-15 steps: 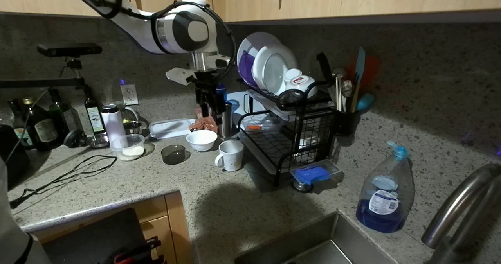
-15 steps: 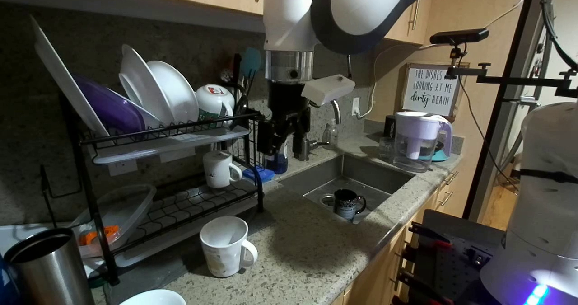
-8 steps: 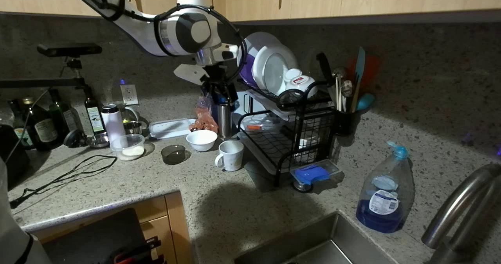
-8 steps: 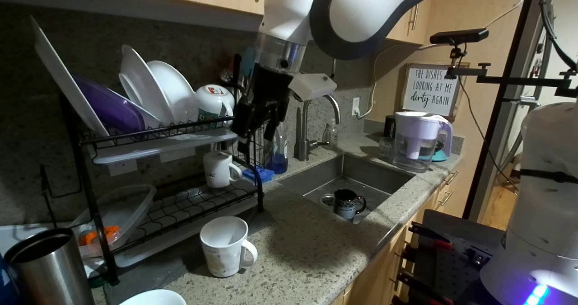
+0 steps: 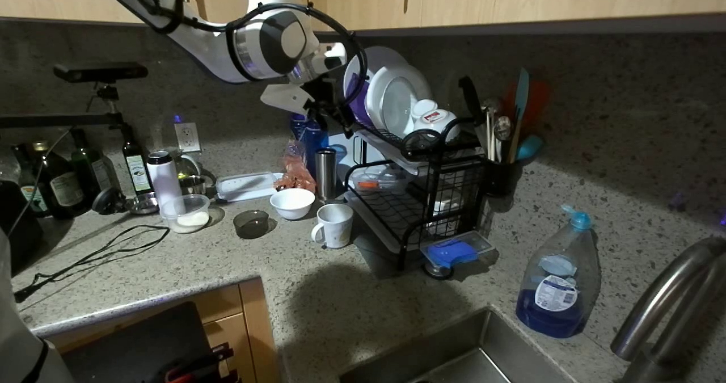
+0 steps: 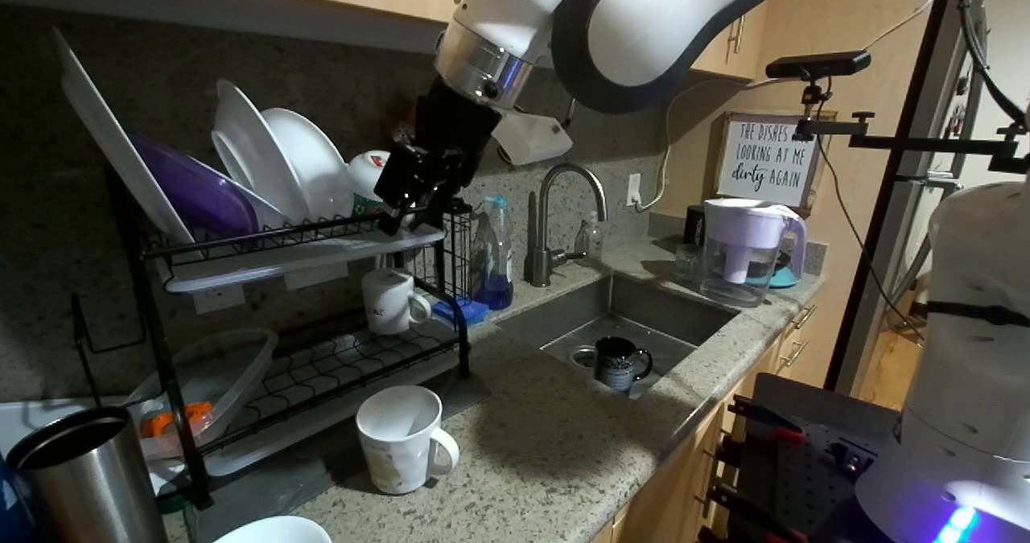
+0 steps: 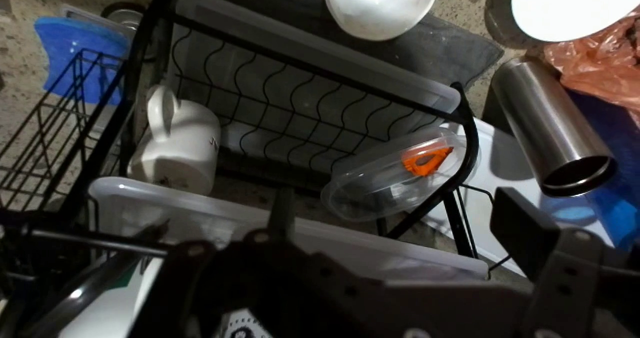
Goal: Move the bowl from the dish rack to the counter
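The bowl is white and round and stands on edge among plates on the upper tier of the black dish rack; the bowl shows there in both exterior views. It is out of sight in the wrist view. My gripper is tilted in front of that tier, overlapping a mug in this exterior view. In an exterior view the gripper is just left of the tier's edge. In the wrist view the gripper is open, its fingers wide apart with nothing held. The speckled counter surrounds the rack.
A purple dish and large plate lean beside the bowl. An upturned mug shares the tier. A mug, white bowl and steel tumbler stand by the rack. The sink is in front.
My gripper has tilted and swung towards the rack's upper tier, moving left in one exterior picture and right in another. It stays open. The dishes have not moved.
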Action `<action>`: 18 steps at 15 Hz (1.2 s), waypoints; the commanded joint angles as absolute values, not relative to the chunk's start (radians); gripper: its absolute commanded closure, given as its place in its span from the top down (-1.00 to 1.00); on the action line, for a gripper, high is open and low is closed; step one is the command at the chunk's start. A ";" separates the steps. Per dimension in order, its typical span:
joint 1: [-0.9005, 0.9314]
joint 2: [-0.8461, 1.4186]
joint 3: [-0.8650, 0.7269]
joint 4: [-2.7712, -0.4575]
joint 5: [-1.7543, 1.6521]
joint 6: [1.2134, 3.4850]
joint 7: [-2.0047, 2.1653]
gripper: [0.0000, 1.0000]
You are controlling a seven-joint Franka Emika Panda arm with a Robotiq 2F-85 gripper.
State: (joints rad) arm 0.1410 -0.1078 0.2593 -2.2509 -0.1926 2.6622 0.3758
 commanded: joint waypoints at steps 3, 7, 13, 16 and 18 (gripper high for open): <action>0.148 -0.108 0.253 -2.246 -0.194 2.661 0.372 1.00; 0.153 -0.091 0.243 -2.235 -0.155 2.719 0.327 1.00; 0.151 -0.038 0.214 -2.152 -0.142 2.864 0.166 1.00; 0.156 0.011 0.205 -2.098 -0.112 2.919 0.106 1.00; 0.157 0.049 0.202 -2.062 -0.083 2.947 0.077 1.00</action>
State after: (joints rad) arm 0.1417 -0.0171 0.2150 -2.1303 -0.1272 2.9023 0.1364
